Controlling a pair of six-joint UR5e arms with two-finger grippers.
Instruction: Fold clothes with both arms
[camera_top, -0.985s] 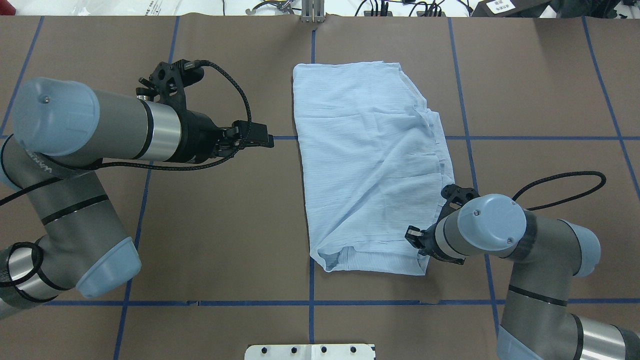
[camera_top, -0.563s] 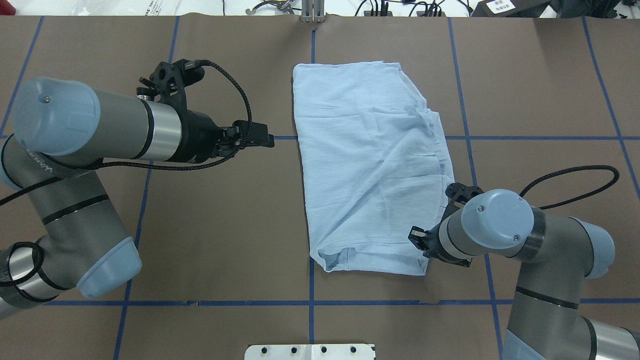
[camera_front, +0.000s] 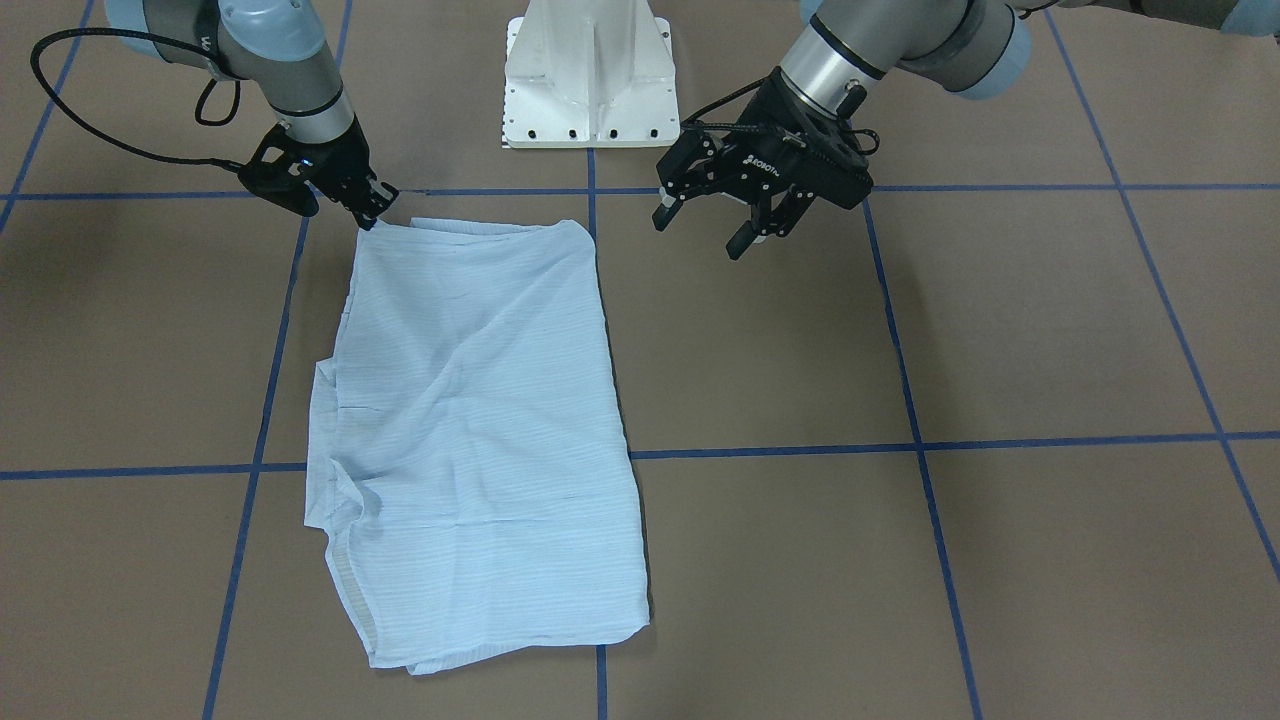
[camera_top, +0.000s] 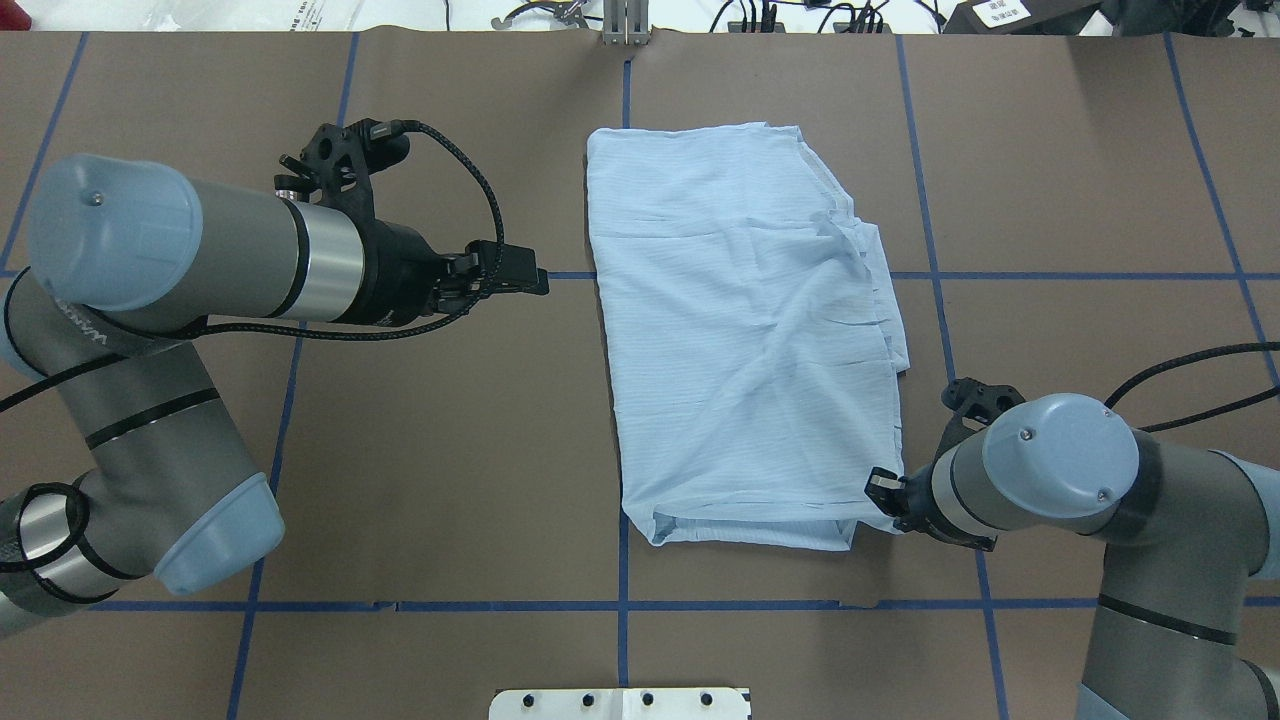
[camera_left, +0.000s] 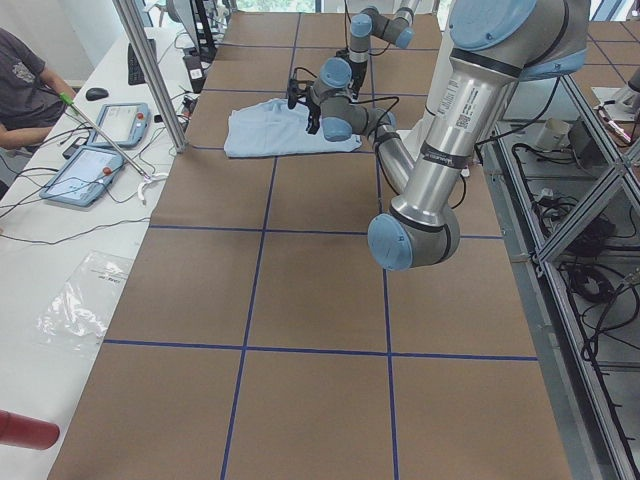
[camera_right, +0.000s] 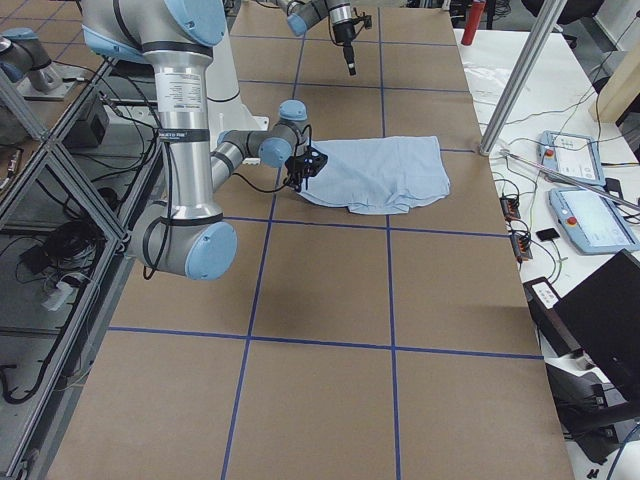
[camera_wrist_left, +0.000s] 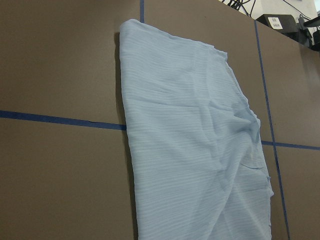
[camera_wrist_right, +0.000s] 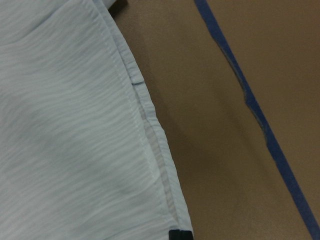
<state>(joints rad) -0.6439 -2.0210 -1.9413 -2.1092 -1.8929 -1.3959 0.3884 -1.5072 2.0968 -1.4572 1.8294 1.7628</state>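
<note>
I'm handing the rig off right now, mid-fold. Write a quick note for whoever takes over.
Left gripper: open, hovering above the table beside the shirt, touching nothing.
Right gripper: looks shut on the shirt's near corner, on the robot's right.
Shirt: lies flat as a rough, wrinkled rectangle, no sleeves sticking out.
Done: side folds, apparently.
Left: probably bring the left gripper to the other near corner and fold lengthwise.

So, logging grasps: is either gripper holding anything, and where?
Right gripper seems to pinch the shirt at its near right corner; left gripper holds nothing.
</note>
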